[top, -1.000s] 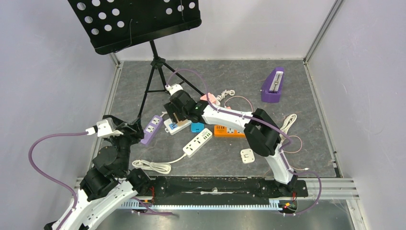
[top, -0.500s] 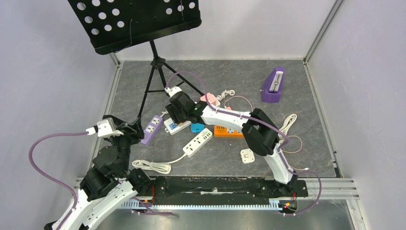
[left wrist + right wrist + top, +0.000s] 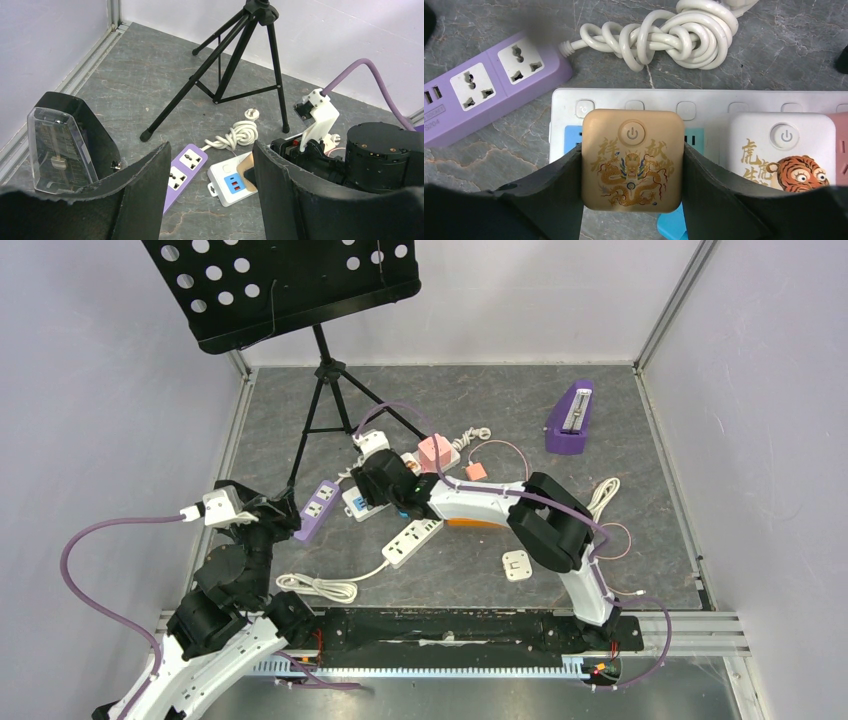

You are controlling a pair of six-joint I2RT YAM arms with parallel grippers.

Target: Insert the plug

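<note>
The tan plug was held in the right claw over the white power strip, maybe touching it. A tiger plug was seen at its 3 o'clock. The left claw was spread wide.

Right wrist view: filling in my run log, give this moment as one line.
right gripper: shut on tan plug | tan plug: over white strip, beside tiger plug | left gripper: open, empty
</note>
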